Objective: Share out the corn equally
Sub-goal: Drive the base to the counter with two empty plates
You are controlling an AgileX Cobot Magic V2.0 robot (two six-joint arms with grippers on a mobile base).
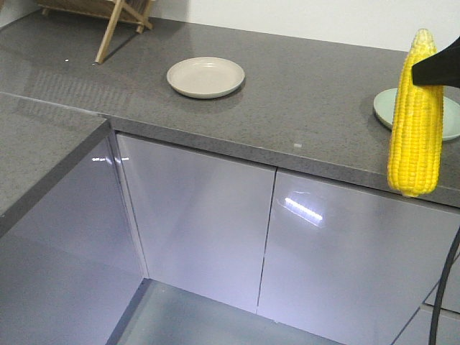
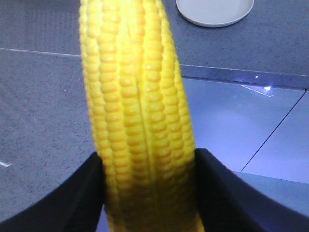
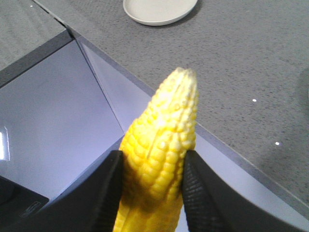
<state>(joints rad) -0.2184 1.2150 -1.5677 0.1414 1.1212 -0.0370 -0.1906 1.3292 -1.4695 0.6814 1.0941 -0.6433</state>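
Observation:
Each gripper holds one yellow corn cob. In the left wrist view my left gripper is shut on a long cob that reaches far beyond the black fingers. My right gripper is shut near the tapered tip of another cob, with only the tip past the fingers. The front view shows one cob hanging upright at the right edge, over the counter's front edge, gripped near its top by a black gripper, apparently the right one. The left gripper is outside that view.
An empty beige plate sits mid-counter on the grey stone worktop. A pale green plate lies at the right edge, partly behind the cob. Wooden stand legs are at the back left. Glossy cabinet doors run below.

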